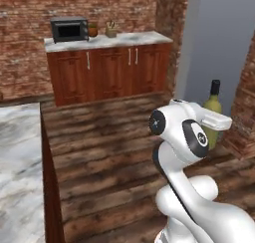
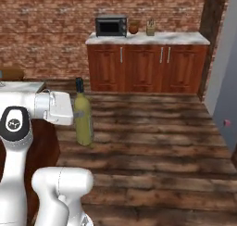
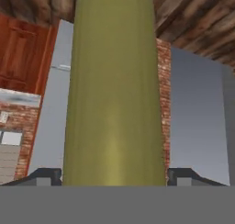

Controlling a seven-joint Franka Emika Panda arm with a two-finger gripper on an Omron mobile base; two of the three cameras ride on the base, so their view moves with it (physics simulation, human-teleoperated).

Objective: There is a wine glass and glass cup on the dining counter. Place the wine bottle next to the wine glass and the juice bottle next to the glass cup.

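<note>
My jaws pinch the wine bottle (image 3: pixel 114 94) by its olive-green body, one tip on each side, upright above the wood floor (image 2: pixel 152 141).

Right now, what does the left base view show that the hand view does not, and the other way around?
Left base view alone: the marble edge of the dining counter, the wooden floor, the far cabinets with a black microwave, and the dark neck of the wine bottle. Hand view alone: the pincer, one dark fingertip on each side of the bottle's olive-green body. Both share the bottle itself and brick wall.
</note>
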